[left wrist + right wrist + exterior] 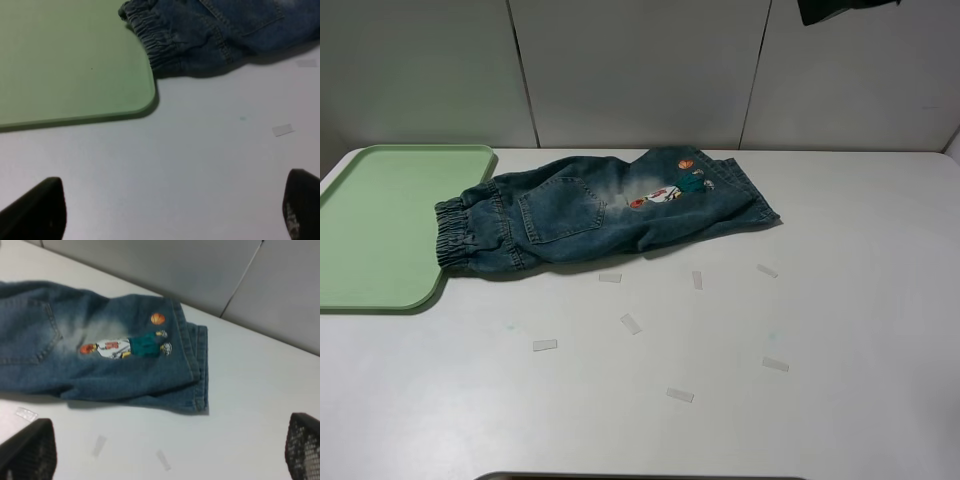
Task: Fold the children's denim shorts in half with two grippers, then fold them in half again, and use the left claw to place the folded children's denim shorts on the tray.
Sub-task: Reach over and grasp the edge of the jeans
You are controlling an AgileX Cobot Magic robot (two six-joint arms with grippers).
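- Right, the white table [840,300] takes up nearly the whole scene, with grey wall panels [630,70] standing behind its far edge.
- Over on the left of the high view sits the pale-green tray [380,220], flat on the table, its low rim and rounded corners plain to see.
- Just right of it lie the children's denim shorts [610,215], flat on the table and stretched lengthwise.
- The gathered waistband [460,235] points at the tray and the leg hems [745,200] point away to the right, stacked in layers.
- That waistband meets the tray's right rim and seems to lap a little over it.
- The left gripper [172,210] hovers above bare table in front of the tray's near corner. Its jaws are spread wide and there is nothing between them, with the shorts well clear ahead.
- The right gripper [170,450] hangs near the hem end of the shorts. Its black fingertips [305,445] are far apart too, gripping nothing and touching no cloth.
- A back pocket [560,210] faces up, close to the waistband.
- Further along the leg is a pale faded patch, and on it an embroidered figure [670,190] in a white top and green shorts.
- An orange ball [686,163] is stitched just beside the figure, nearer the hem.
- Small white strips [631,323] lie scattered on the table in front of the shorts, none of them touching the denim.
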